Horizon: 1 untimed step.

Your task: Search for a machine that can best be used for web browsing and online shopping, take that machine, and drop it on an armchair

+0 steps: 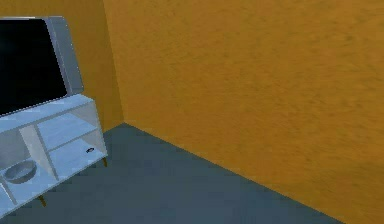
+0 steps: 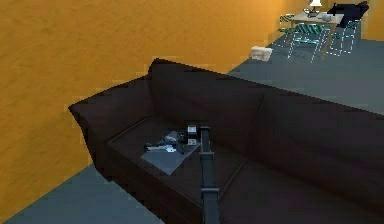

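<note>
Dark leathery sofa (image 2: 250,110), glossy television screen (image 1: 30,60), matt orange wall (image 1: 250,80)

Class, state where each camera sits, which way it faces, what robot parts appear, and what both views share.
Forward view: on the robot, facing ahead and down at an orange wall, grey floor and a white cabinet bearing a black-screened television.
Arm side view: on the robot's body, facing sideways at a dark cushioned sofa; the dark square arm bar and end effector show.
Shared: the orange wall and grey floor.

Indistinct grey slab (image 2: 163,157) near end effector (image 2: 172,142)
</note>
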Tool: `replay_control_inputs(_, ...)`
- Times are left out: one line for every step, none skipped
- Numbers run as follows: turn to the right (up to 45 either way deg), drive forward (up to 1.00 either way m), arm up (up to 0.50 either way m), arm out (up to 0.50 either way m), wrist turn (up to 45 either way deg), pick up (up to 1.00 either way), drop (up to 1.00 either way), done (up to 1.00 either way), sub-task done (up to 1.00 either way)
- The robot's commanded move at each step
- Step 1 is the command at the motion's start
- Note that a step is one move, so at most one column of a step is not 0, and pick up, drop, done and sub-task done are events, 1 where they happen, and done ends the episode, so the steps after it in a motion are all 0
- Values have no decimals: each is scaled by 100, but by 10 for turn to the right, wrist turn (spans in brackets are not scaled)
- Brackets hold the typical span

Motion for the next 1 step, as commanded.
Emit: replay_control_inputs(0,0,0,0,120,0,0,0,0)
